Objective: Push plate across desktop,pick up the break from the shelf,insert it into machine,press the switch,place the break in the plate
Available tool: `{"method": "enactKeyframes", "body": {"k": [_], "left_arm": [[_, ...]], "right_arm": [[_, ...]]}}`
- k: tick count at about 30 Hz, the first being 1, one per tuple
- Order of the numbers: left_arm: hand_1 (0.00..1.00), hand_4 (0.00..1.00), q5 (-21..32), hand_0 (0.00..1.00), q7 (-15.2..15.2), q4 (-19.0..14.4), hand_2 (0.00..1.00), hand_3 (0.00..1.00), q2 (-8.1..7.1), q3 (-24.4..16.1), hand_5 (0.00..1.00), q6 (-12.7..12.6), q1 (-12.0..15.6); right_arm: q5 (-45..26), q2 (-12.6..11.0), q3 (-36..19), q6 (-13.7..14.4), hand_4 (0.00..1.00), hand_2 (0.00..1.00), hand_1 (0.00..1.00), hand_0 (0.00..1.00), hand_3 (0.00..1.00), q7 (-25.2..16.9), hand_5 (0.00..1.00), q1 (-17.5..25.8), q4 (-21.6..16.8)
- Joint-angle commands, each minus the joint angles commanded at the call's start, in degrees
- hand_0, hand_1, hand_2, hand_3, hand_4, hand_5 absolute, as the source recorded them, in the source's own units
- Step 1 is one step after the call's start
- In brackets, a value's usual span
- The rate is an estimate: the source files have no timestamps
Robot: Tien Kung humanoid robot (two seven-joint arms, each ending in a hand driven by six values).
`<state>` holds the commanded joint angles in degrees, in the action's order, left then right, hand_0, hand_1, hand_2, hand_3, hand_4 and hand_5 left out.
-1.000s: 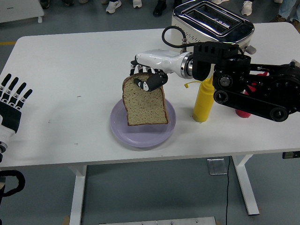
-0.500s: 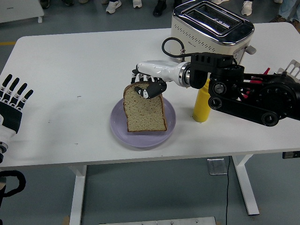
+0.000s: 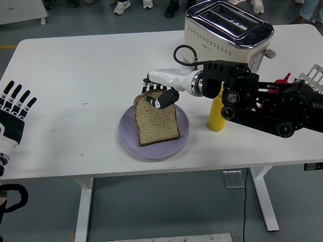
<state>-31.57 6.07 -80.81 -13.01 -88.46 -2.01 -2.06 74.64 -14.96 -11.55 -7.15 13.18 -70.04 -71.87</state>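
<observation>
A slice of brown bread (image 3: 157, 123) stands tilted on the lilac plate (image 3: 128, 136), its lower edge resting in the plate. My right hand (image 3: 156, 95) is shut on the slice's top edge, thumb in front and fingers behind. The arm reaches in from the right, over the table's middle. The cream and chrome toaster (image 3: 228, 29) stands at the back right with both slots empty. At the left edge my left hand (image 3: 14, 112) rests with its fingers spread, holding nothing.
A yellow squeeze bottle (image 3: 218, 115) stands just right of the plate, partly behind my right forearm. Something red (image 3: 282, 80) and a wire rack (image 3: 314, 76) show at the far right behind the arm. Feet of people show beyond the table's far edge.
My right hand has lowered the bread until its bottom edge rests in the plate, and the slice now leans back. The forearm has dropped lower over the table. The left hand is still.
</observation>
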Motion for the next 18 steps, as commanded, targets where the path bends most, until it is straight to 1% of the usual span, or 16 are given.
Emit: {"method": "enactKeyframes", "body": {"k": [4, 5, 10, 11, 16, 17, 18], "left_arm": [[0.853, 0.619, 0.00, 0.794, 0.00, 0.00, 0.904, 0.856, -0.01, -0.03, 0.998, 0.00, 0.00], [0.853, 0.619, 0.00, 0.795, 0.00, 0.00, 0.904, 0.856, -0.01, -0.04, 0.998, 0.00, 0.00], [0.853, 0.619, 0.02, 0.795, 0.01, 0.00, 0.904, 0.856, -0.01, -0.04, 0.998, 0.01, -0.09], [0.853, 0.620, 0.02, 0.795, 0.02, 0.00, 0.904, 0.857, 0.00, -0.06, 0.998, 0.01, -0.11], [0.853, 0.620, 0.05, 0.795, 0.04, -0.02, 0.904, 0.857, -0.02, -0.08, 0.998, 0.02, -0.18], [0.853, 0.619, 0.05, 0.795, 0.05, -0.02, 0.904, 0.857, -0.02, -0.09, 0.998, 0.02, -0.19], [0.853, 0.619, 0.05, 0.795, 0.05, -0.01, 0.904, 0.857, -0.01, -0.10, 0.998, 0.02, -0.21]], "right_arm": [[0.10, 0.19, 0.19, -0.58, 0.559, 0.711, 0.687, 0.640, 0.721, -0.15, 0.256, 0.04, 0.38], [0.14, 0.23, 0.23, -0.56, 0.611, 0.798, 0.753, 0.720, 0.816, -0.23, 0.287, 0.06, 0.50], [0.16, 0.34, 0.16, -0.08, 0.611, 0.798, 0.753, 0.720, 0.816, -0.79, 0.287, 0.03, 1.00], [0.18, 0.35, 0.08, 0.20, 0.692, 0.929, 0.854, 0.849, 0.959, -1.02, 0.330, 0.01, 1.10], [0.21, 0.35, -0.44, 1.75, 0.692, 0.929, 0.854, 0.849, 0.959, -2.15, 0.330, -0.15, 1.29], [0.23, 0.35, -0.53, 2.00, 0.714, 0.947, 0.864, 0.871, 0.975, -2.31, 0.345, -0.17, 1.31], [0.30, 0.35, -0.80, 2.31, 0.714, 0.947, 0.864, 0.871, 0.975, -2.49, 0.345, -0.19, 1.29]]}}
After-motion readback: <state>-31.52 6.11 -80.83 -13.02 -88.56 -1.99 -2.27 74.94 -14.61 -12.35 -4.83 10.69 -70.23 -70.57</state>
